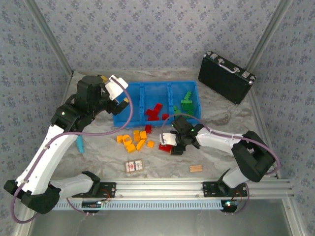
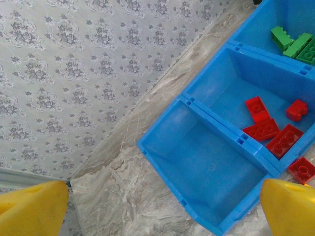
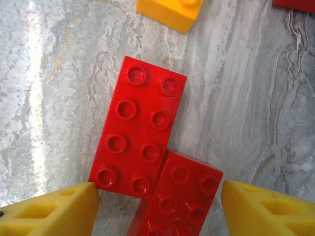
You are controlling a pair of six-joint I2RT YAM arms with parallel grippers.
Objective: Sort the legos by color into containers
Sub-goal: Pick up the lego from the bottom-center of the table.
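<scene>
Red legos (image 3: 138, 132), 2 touching, lie under the right gripper (image 3: 157, 196).

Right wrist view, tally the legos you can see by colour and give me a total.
Red legos: 3, two touching side by side, the third only a sliver at the top right edge
Orange-yellow legos: 1, cut off by the top edge
Total: 4

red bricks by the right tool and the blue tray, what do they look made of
The red bricks: hard moulded plastic by the look, smooth and glossy, with light glinting off crisp round studs. The blue tray: also plastic, probably moulded, with a duller, faintly grainy floor and thin ribbed rims.
</scene>
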